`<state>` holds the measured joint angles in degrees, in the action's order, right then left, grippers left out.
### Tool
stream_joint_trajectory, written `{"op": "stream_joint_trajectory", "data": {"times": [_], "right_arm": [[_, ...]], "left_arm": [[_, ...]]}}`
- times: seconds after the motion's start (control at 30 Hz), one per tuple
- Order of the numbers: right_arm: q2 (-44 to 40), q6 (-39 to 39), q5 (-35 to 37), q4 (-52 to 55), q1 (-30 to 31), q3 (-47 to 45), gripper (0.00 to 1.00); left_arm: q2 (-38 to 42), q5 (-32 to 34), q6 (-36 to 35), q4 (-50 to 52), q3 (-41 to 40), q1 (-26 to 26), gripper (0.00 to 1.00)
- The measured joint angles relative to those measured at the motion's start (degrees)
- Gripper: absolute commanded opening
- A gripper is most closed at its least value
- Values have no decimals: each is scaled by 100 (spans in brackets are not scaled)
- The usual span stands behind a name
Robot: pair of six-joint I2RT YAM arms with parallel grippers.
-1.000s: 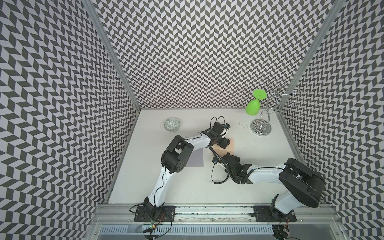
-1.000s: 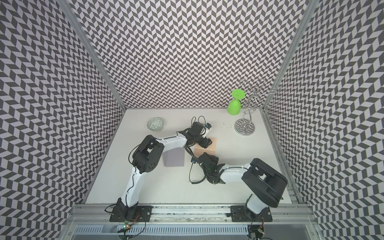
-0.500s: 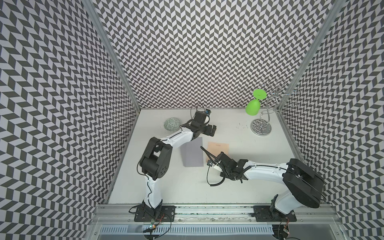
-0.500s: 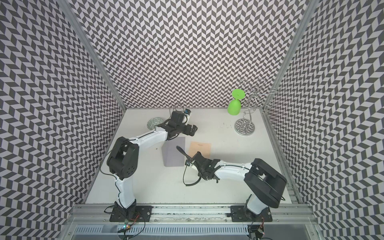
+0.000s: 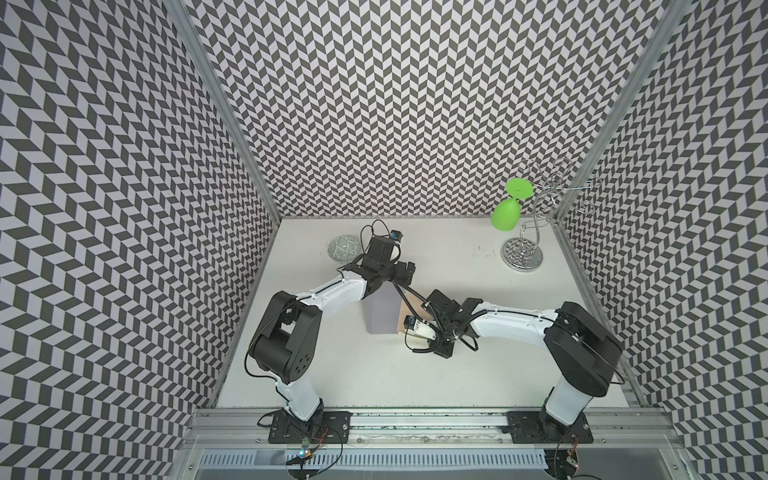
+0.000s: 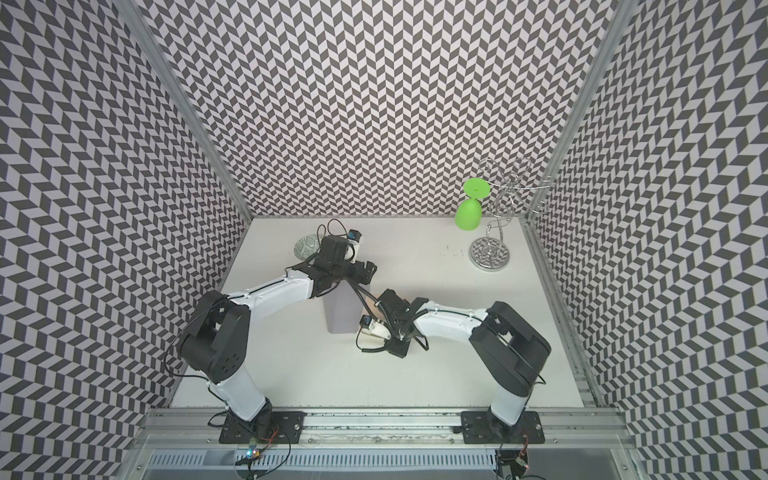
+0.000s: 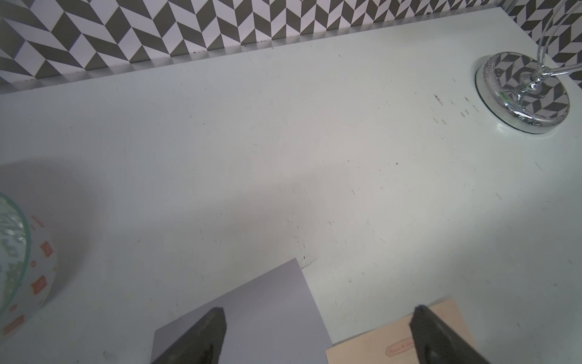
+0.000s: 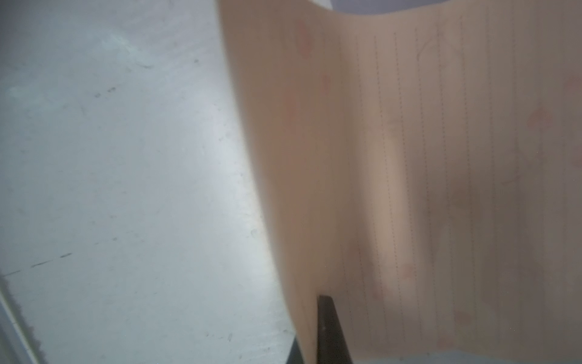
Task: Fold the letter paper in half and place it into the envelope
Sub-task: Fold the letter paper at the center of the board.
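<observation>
The grey-lavender envelope [image 5: 380, 311] [image 6: 340, 311] lies flat mid-table. Just to its right is the peach letter paper [image 5: 401, 316]; in both top views the right arm covers most of it. In the right wrist view the letter paper [image 8: 441, 157] curves up off the table, its ruled lines showing. My right gripper [image 8: 311, 337] [image 5: 415, 326] is shut on the sheet's edge. My left gripper [image 7: 318, 318] [image 5: 405, 275] hangs open and empty above the envelope [image 7: 267, 315] and a corner of the letter paper [image 7: 378, 346], over their far ends.
A patterned bowl [image 5: 345, 248] [image 7: 19, 268] sits at the back left, close behind the left wrist. A chrome glass rack [image 5: 521, 253] [image 7: 529, 91] with a green glass [image 5: 505, 216] hanging upside down stands at the back right. Chevron walls enclose the table.
My left arm has drawn back left, off the letter paper, to above the envelope's far end. My right gripper has lifted the sheet's edge, so the sheet no longer lies flat.
</observation>
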<state>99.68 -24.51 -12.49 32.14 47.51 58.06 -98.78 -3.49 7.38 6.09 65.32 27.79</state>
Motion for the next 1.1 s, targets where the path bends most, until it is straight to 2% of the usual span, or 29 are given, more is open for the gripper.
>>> {"op": "stream_joint_trajectory", "data": {"times": [0.37,0.67,1.1], "right_arm": [[2,-31,-1344,463,-774,179,0],[22,-92,-2229,645,-1147,417,0],[610,-48,-3390,874,-1867,833,0]], "left_arm": [[490,-7,-2,-46,-361,-127,89],[555,-39,-31,-44,-544,-127,79],[557,-221,-136,-42,-649,-120,71]]}}
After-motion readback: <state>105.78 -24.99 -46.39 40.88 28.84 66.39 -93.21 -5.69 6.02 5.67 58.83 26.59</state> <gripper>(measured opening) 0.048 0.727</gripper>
